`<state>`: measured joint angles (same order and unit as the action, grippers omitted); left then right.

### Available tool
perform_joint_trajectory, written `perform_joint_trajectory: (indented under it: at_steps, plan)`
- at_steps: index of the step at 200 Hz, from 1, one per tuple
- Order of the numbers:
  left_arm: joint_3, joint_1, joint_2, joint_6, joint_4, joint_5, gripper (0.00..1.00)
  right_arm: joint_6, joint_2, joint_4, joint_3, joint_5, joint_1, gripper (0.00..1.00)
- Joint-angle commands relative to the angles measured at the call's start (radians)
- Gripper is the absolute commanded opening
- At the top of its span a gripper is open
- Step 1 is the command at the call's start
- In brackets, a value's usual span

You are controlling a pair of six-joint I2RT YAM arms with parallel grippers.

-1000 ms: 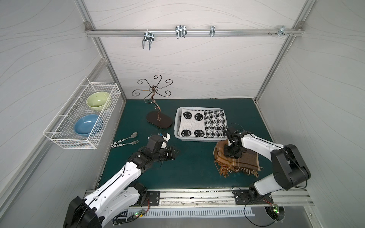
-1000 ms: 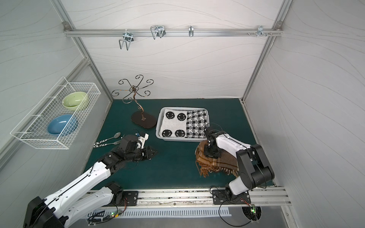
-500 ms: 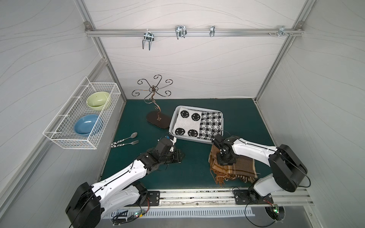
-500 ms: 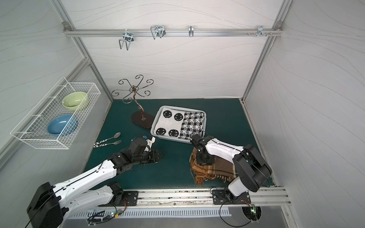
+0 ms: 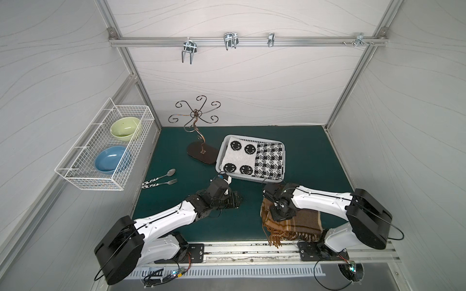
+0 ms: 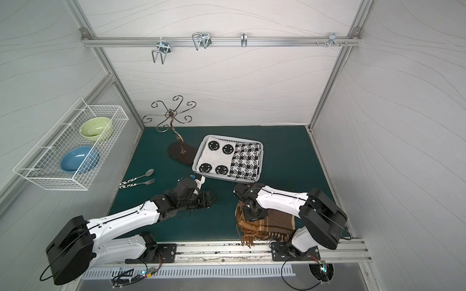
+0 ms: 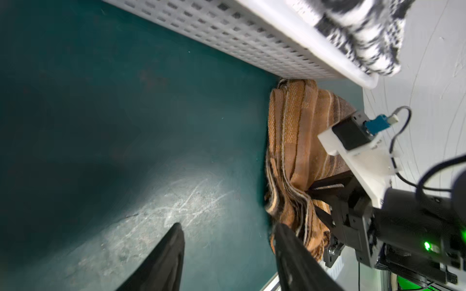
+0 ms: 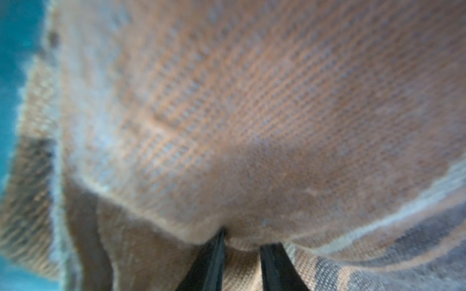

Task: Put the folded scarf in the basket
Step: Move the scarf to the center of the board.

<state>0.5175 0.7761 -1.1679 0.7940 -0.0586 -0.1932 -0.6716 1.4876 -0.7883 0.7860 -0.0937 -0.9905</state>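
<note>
My right gripper [image 8: 245, 238] pinches a bunched fold of the brown plaid scarf [image 5: 302, 221], which lies on the green mat [image 5: 227, 226] just in front of the basket [image 5: 249, 178], outside it. My left gripper [image 7: 228, 225] hovers over bare mat, fingers spread apart, holding nothing.

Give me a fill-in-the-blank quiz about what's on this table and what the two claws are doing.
1. The scarf pinched by the right claw is ___ in colour.
2. The left claw is ___ and holds nothing.
3. In the rack, the bowl beside the blue bowl is ___ in colour.
4. Next to the spoon lies a ___.

Missing words: brown; open; green; fork.
</note>
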Motion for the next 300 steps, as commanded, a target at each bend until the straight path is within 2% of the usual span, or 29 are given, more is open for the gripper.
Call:
perform_joint_trajectory:
  at_steps: [1, 24, 45, 61, 84, 107, 128, 153, 166, 183, 217, 228, 237, 245, 300]
  plan:
    - [-0.007, 0.028, -0.029, 0.014, 0.103, 0.003, 0.62, -0.023, 0.060, 0.125, -0.008, 0.081, -0.052, 0.28]
    - [0.008, 0.062, -0.057, 0.009, 0.112, 0.023, 0.64, -0.024, 0.111, 0.145, 0.048, 0.077, -0.085, 0.28]
    - [-0.003, 0.078, -0.070, 0.021, 0.138, 0.032, 0.66, -0.068, 0.124, 0.253, 0.050, 0.151, -0.088, 0.28]
    - [-0.021, 0.078, -0.083, 0.033, 0.162, 0.037, 0.67, -0.072, 0.150, 0.275, 0.097, 0.152, -0.106, 0.28]
    - [-0.039, 0.082, -0.101, 0.047, 0.194, 0.038, 0.68, -0.072, 0.168, 0.287, 0.166, 0.180, -0.123, 0.34]
    - [-0.035, 0.091, -0.117, 0.046, 0.174, 0.045, 0.68, -0.093, 0.081, 0.258, 0.155, 0.131, -0.117, 0.42]
    - [-0.021, 0.108, -0.127, 0.024, 0.099, 0.089, 0.69, -0.089, -0.024, 0.189, 0.113, 0.100, -0.091, 0.45]
    - [-0.035, 0.119, -0.160, 0.035, 0.118, 0.091, 0.64, -0.103, -0.192, 0.140, 0.033, 0.078, -0.056, 0.47]
    - [-0.018, 0.133, -0.191, 0.027, 0.102, 0.105, 0.60, -0.109, -0.293, 0.099, 0.002, 0.055, -0.024, 0.48]
    - [0.005, 0.155, -0.199, 0.021, 0.048, 0.168, 0.60, -0.118, -0.409, 0.033, -0.036, 0.021, 0.043, 0.50]
    - [0.000, 0.162, -0.112, 0.012, -0.017, 0.265, 0.64, -0.070, -0.548, 0.065, -0.157, 0.147, 0.266, 0.63]
    - [0.026, 0.161, -0.122, -0.014, -0.059, 0.284, 0.64, -0.058, -0.561, 0.085, -0.184, 0.181, 0.335, 0.65]
    - [0.039, 0.158, -0.142, -0.026, -0.073, 0.298, 0.64, -0.050, -0.565, 0.108, -0.202, 0.211, 0.385, 0.74]
    - [0.045, 0.153, -0.167, -0.030, -0.073, 0.294, 0.64, -0.047, -0.564, 0.126, -0.214, 0.223, 0.423, 0.77]
    - [0.050, 0.138, -0.215, -0.031, 0.000, 0.297, 0.69, 0.012, -0.446, 0.226, -0.243, 0.307, 0.550, 0.77]
